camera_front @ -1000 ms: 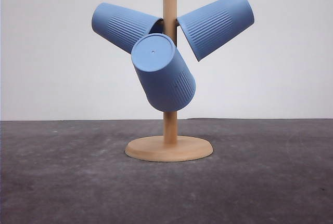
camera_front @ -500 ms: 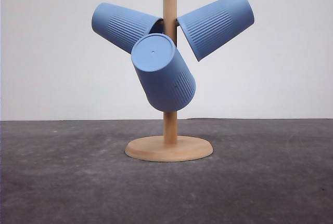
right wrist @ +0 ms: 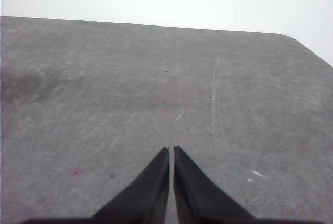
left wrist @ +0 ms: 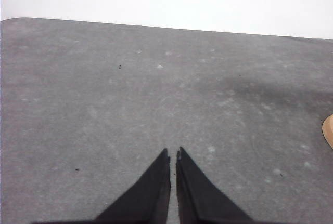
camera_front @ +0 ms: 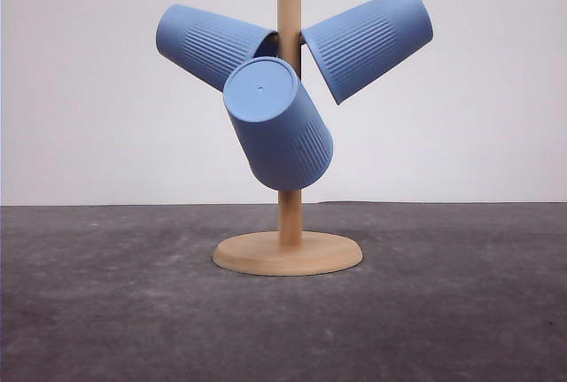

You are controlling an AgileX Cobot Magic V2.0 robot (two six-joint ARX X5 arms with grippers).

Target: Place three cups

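Three light-blue ribbed cups hang mouth-inward on a wooden cup tree (camera_front: pixel 289 222) in the front view. One cup (camera_front: pixel 213 43) points up to the left, one cup (camera_front: pixel 370 42) points up to the right, and the third cup (camera_front: pixel 276 121) tilts toward the camera with its flat base showing. In the left wrist view my left gripper (left wrist: pixel 173 154) is shut with nothing in it, low over the bare grey table. My right gripper (right wrist: pixel 171 150) is likewise shut and empty above the table in the right wrist view.
The tree's round wooden base (camera_front: pixel 287 253) sits mid-table on the dark grey surface (camera_front: pixel 106 311); its edge (left wrist: pixel 328 130) peeks in at the side of the left wrist view. A white wall stands behind the table.
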